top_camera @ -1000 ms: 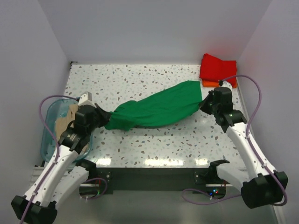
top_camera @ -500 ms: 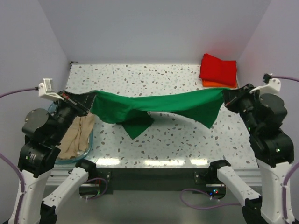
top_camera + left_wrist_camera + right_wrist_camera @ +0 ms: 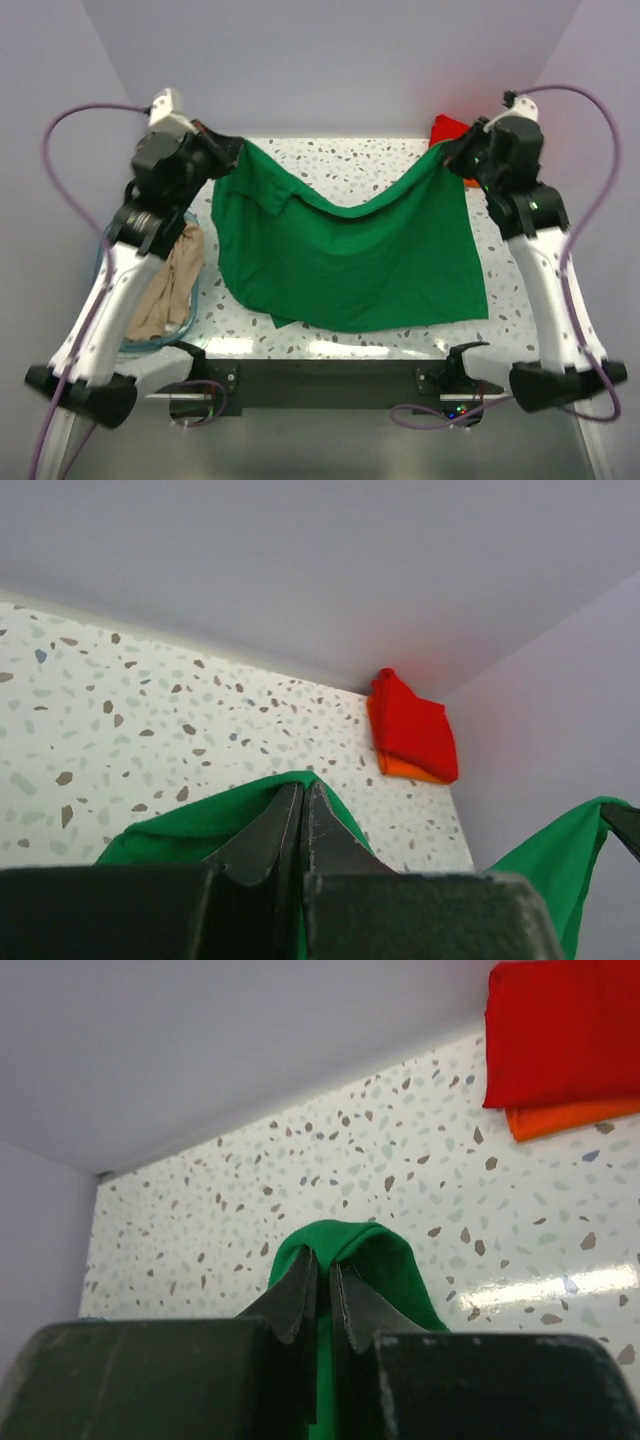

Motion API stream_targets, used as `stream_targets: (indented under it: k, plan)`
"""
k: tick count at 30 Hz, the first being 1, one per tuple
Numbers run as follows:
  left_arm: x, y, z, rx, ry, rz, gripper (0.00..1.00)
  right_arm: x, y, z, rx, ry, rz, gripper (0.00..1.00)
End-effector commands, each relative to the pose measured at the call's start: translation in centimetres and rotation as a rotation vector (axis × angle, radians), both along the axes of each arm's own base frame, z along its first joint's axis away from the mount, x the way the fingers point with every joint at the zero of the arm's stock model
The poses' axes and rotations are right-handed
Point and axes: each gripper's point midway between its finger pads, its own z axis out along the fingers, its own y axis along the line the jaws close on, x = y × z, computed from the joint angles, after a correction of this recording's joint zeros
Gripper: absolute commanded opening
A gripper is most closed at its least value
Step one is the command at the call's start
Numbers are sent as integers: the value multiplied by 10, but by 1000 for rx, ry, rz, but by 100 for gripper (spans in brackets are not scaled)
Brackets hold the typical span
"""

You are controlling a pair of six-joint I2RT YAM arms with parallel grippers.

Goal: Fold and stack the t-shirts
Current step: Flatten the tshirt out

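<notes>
The green t-shirt [image 3: 340, 250] hangs spread out in the air above the table, held up by its two top corners and sagging in the middle. My left gripper [image 3: 228, 152] is shut on its left corner [image 3: 180, 825], and my right gripper [image 3: 447, 152] is shut on its right corner [image 3: 380, 1250]. In the wrist views the green cloth folds over each pair of closed fingertips. A folded red t-shirt [image 3: 560, 1030] lies on a folded orange one [image 3: 570, 1118] in the far right corner. A beige t-shirt [image 3: 170, 285] lies crumpled in the bin.
The translucent teal bin [image 3: 150, 343] stands at the table's left edge under my left arm. The speckled table [image 3: 340, 160] is closed in by pale walls at the back and sides. The shirt's lower hem hangs near the front edge.
Both grippers have risen and moved toward the back wall, lifting the green t-shirt from a stretched band into a hanging open sheet.
</notes>
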Motion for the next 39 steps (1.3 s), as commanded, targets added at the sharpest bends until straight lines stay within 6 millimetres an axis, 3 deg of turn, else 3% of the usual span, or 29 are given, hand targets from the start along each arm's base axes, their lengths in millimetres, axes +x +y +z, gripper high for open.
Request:
stream_targets:
  k: [1, 2, 3, 4, 5, 6, 7, 8, 9, 10, 11, 14, 16, 18, 19, 20, 21, 23, 24, 25, 26, 27, 29, 30, 32, 33, 35, 36, 39]
  plan:
    - [70, 4, 13, 40, -90, 65, 0, 68, 23, -11, 6, -48, 62, 0]
    - [83, -1, 24, 28, -138, 29, 0, 81, 27, 0, 9, -81, 73, 0]
    - [113, -2, 9, 35, -107, 30, 0, 111, 34, -13, 6, -68, 81, 0]
    - [140, 0, 18, 21, -135, 8, 0, 123, 36, 13, 9, -134, 86, 0]
    - [153, 2, 26, 19, -158, -4, 0, 134, 37, 19, 7, -149, 85, 0]
    - [169, 11, 33, 21, -174, 0, 0, 157, 39, 5, 0, -123, 84, 0]
    - [170, 13, 83, 11, -276, -13, 0, 165, 37, 15, 2, -144, 75, 0]
    - [177, 8, 89, 14, -280, -61, 0, 171, 35, 41, 13, -207, 69, 0]
    - [199, 5, 80, 18, -262, -75, 0, 178, 28, 49, 20, -224, 56, 0]
    - [191, 9, 123, 18, -355, -76, 0, 188, 26, 47, 40, -223, 50, 0]
    - [201, 8, 120, 23, -345, -87, 0, 188, 25, 66, 56, -266, 56, 0]
    - [186, 22, 153, 33, -411, -68, 0, 195, 13, 75, 85, -279, 58, 0]
    - [186, 29, 138, 46, -377, -57, 0, 196, 11, 68, 100, -253, 67, 0]
    - [164, 32, 139, 61, -385, -46, 0, 196, 9, 45, 107, -198, 77, 0]
    - [173, 33, 101, 64, -313, -39, 0, 195, 8, 35, 110, -175, 80, 0]
    - [153, 35, 107, 61, -332, -34, 0, 192, 5, 13, 119, -125, 79, 0]
    - [159, 35, 64, 55, -241, -30, 0, 189, 10, 1, 136, -98, 113, 0]
    - [139, 34, 46, 22, -212, -38, 0, 180, 11, -42, 149, -2, 133, 0]
    - [140, 32, -6, 14, -107, -51, 0, 175, 13, -58, 157, 34, 143, 0]
    - [135, 31, -16, 0, -105, -55, 0, 167, 17, -97, 179, 120, 160, 0]
    - [125, 31, -25, -23, -87, -58, 0, 159, 18, -107, 191, 141, 172, 0]
    - [121, 30, -71, -28, 2, -63, 0, 152, 21, -123, 205, 177, 187, 0]
    - [104, 29, -98, -56, 51, -62, 0, 133, 19, -175, 213, 287, 176, 0]
    - [95, 29, -142, -63, 137, -57, 0, 123, 18, -185, 210, 308, 170, 0]
    - [80, 30, -168, -87, 178, -44, 0, 101, 15, -230, 202, 405, 153, 0]
    - [68, 31, -204, -92, 253, -35, 0, 94, 14, -244, 199, 439, 148, 0]
    - [53, 32, -234, -117, 322, -24, 0, 72, 10, -283, 177, 539, 129, 0]
    - [39, 31, -265, -123, 389, -20, 0, 66, 9, -294, 172, 565, 124, 0]
    - [13, 31, -307, -138, 493, -3, 0, 41, -1, -332, 128, 655, 86, 0]
